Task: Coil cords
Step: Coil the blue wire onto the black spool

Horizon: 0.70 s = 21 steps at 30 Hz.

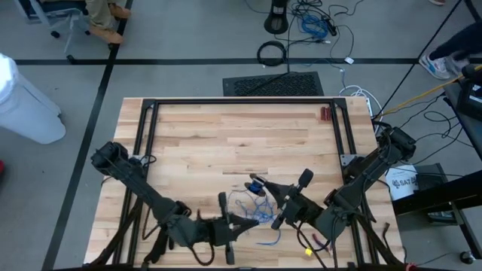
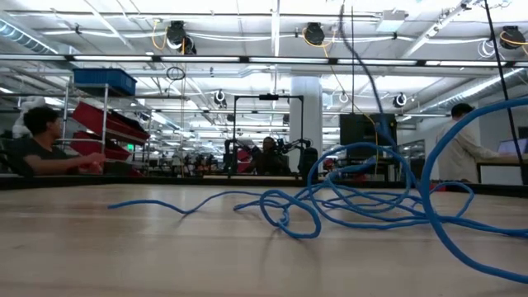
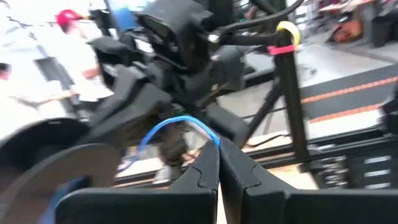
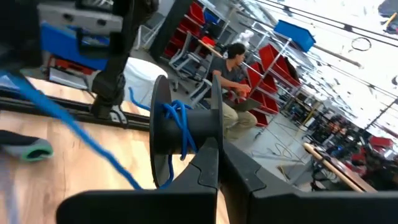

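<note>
1. The thin blue cord lies in loose tangled loops on the pale wooden table, near its front edge, between the two arms.
2. The left gripper pinches a loop of that cord between closed fingers.
3. The right gripper is closed on a black spool with cord wound around it.

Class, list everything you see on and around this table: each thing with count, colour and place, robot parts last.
Cord: one, blue, loose tangle near the table's front centre, one strand pinched in the left gripper.
Spool: one, black, blue cord wound on it, gripped by the right gripper.
Table: one, pale wood with a black frame.
Red object: one, at the far right edge.
Left gripper: shut on the cord, front centre.
Right gripper: shut on the spool, front centre-right.
</note>
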Tool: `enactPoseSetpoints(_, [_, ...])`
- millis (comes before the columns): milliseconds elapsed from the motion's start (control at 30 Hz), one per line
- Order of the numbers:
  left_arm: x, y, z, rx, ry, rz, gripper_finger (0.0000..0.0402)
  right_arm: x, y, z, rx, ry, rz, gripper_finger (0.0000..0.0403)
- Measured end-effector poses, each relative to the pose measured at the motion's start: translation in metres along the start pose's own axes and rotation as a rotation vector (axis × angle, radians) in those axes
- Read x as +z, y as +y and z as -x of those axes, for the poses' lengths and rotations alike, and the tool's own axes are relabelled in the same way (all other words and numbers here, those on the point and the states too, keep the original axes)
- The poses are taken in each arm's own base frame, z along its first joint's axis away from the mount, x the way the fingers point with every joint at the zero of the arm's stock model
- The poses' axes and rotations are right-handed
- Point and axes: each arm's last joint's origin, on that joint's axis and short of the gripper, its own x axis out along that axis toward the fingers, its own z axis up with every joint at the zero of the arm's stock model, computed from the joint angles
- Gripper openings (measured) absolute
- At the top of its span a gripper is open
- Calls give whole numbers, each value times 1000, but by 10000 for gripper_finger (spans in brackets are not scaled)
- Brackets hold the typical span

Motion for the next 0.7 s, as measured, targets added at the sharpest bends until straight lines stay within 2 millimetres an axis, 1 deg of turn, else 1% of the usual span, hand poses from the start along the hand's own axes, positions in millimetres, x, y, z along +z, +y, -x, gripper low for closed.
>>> enactPoseSetpoints(300, [17,-1,30,212,79,-128,1,-2,5,2,136,-41,62,0])
enactPoseSetpoints(467, [24,-2,45,314,144,-200,1,-1,6,6,150,-47,53,0])
enactPoseSetpoints(600, [24,-3,52,404,218,-276,1,0,7,11,164,-58,34,0])
enactPoseSetpoints(700, [24,-3,54,438,242,-283,1,2,7,18,181,-70,21,0])
